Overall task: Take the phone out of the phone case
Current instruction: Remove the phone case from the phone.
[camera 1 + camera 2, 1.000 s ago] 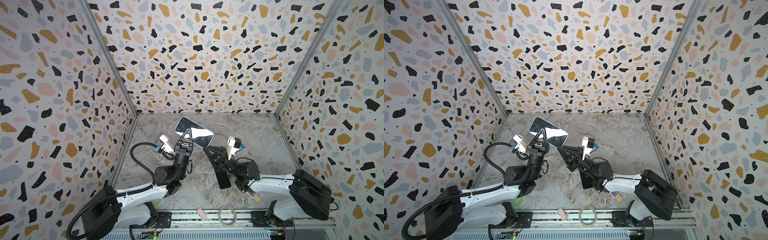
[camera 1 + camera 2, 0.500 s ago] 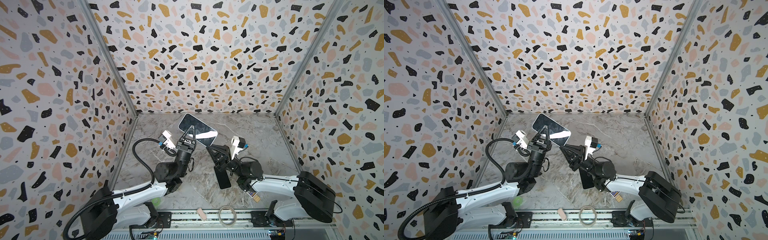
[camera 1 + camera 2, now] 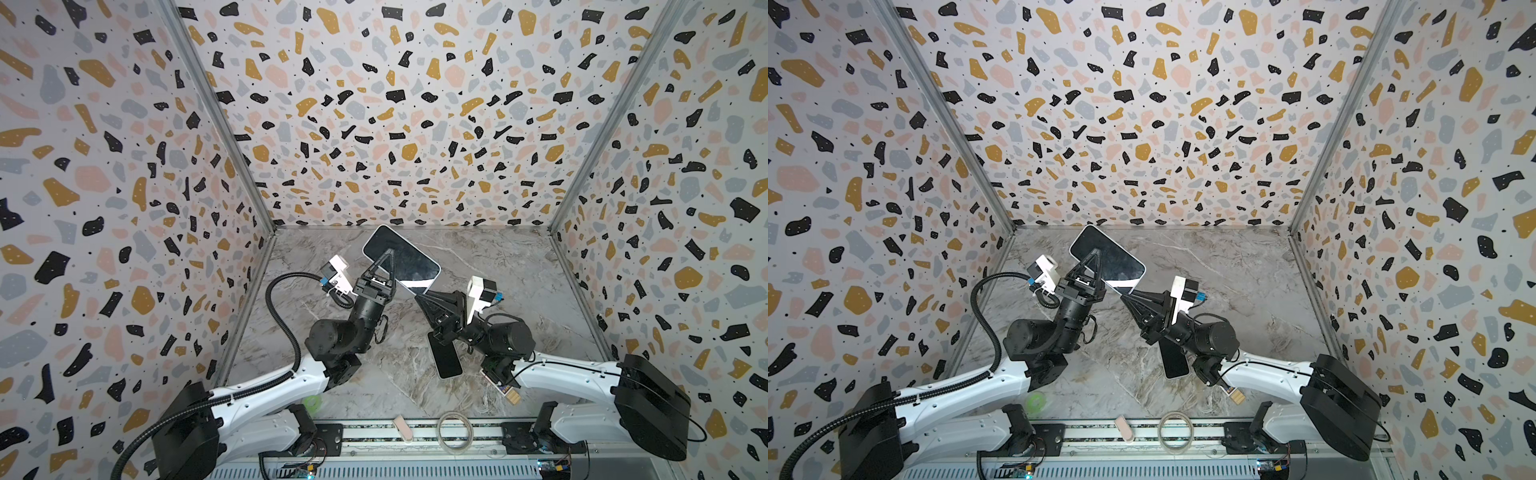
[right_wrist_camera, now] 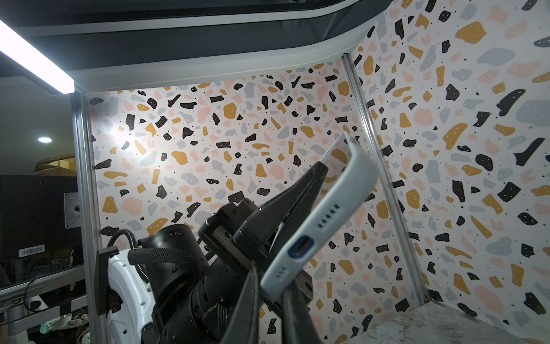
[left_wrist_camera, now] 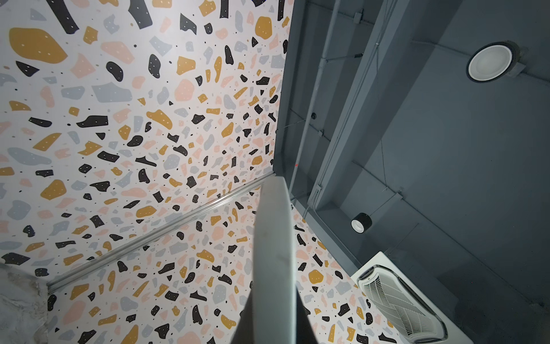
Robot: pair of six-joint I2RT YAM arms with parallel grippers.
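Note:
The phone (image 3: pixel 409 259) has a dark screen and sits in a pale phone case (image 4: pixel 327 214); both are held tilted in the air above the back of the table, as both top views show. My left gripper (image 3: pixel 388 251) is shut across the phone's long side, one finger over the screen. In the left wrist view the case's pale edge (image 5: pixel 273 238) runs between the jaws. My right gripper (image 3: pixel 419 297) is shut on the case's lower corner, beside the charging port (image 4: pixel 300 247). The case's far end (image 4: pixel 357 155) bows away from the screen.
A dark flat slab (image 3: pixel 444 359) lies on the marble table (image 3: pixel 519 266) under my right arm. At the front edge are a tape ring (image 3: pixel 455 430), a small pink piece (image 3: pixel 403 428) and a green object (image 3: pixel 311 401). Speckled walls enclose three sides.
Both arms have carried the cased phone slightly toward the back and right. Both grips are unchanged, and the dark slab on the table has not moved.

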